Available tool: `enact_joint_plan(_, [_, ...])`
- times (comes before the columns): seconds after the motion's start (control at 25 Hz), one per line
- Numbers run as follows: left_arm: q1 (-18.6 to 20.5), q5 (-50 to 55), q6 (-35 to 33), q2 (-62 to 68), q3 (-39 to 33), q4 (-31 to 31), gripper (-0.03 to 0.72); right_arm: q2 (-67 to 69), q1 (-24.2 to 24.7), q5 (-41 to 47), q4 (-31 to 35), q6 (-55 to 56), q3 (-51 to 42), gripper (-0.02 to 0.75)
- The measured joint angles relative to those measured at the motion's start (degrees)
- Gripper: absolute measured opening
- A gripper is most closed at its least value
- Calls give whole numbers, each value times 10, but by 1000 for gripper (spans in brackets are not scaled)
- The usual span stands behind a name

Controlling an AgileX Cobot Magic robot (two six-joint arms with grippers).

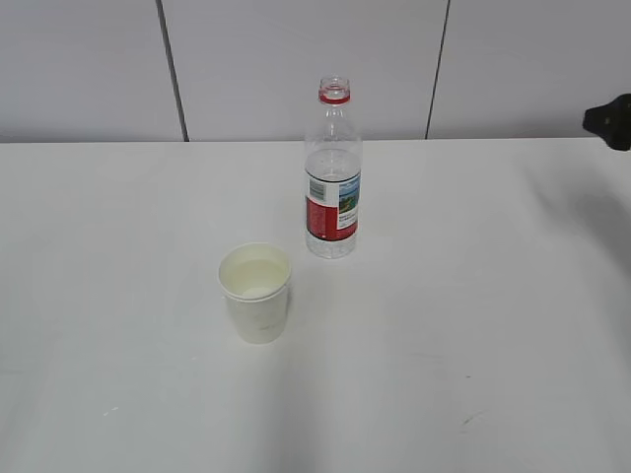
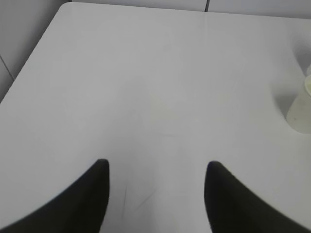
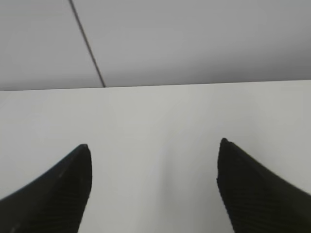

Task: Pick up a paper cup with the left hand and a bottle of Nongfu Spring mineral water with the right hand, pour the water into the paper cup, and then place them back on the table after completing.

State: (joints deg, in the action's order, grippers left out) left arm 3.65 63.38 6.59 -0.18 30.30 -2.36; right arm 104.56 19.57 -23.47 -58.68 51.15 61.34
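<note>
A white paper cup (image 1: 256,293) stands upright on the white table (image 1: 473,325) with clear water (image 1: 256,280) in it. Behind it to the right stands an uncapped clear bottle (image 1: 332,172) with a red and white label, part full of water. In the left wrist view the cup (image 2: 302,109) shows at the far right edge. My left gripper (image 2: 156,167) is open and empty over bare table, well left of the cup; the left arm is out of the exterior view. My right gripper (image 3: 153,148) is open and empty over bare table; only a black part of the right arm (image 1: 611,120) shows at the exterior view's right edge.
A white panelled wall (image 1: 296,59) with dark seams rises behind the table's far edge. The table's left corner (image 2: 65,6) shows in the left wrist view. Faint scuff marks (image 2: 136,199) lie on the tabletop below the left gripper.
</note>
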Motion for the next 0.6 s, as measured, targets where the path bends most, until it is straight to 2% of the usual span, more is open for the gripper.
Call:
enact_joint_plan(0.08, [0, 0, 0, 0, 0, 0, 388, -49, -1, 29, 52, -44, -46, 592])
enact_joint_plan(0.36, [-1, 0, 0, 0, 0, 0, 355, -232, -27, 136, 163, -132, -168, 591])
enact_joint_plan(0.6, [-1, 0, 0, 0, 0, 0, 327, -363, -99, 319, 325, -292, -221, 591])
